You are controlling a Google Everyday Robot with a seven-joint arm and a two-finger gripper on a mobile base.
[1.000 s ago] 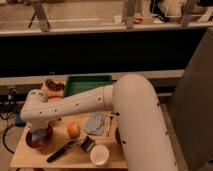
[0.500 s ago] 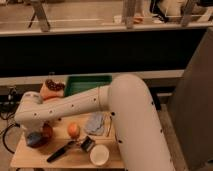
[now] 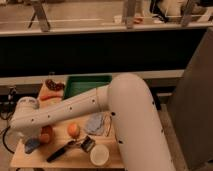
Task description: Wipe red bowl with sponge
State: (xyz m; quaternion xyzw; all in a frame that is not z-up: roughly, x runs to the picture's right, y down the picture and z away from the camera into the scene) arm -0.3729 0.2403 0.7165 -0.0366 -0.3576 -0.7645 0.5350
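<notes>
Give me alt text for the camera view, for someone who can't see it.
A white robot arm reaches left across a small wooden table, its tool down at the front-left corner beside the red bowl. Also on the table: an orange, grey cloth, brush, white cup and green tray.

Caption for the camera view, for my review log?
Arm reaches across the wooden table, gripper low beside the red bowl; orange, cloth, green tray nearby.
</notes>
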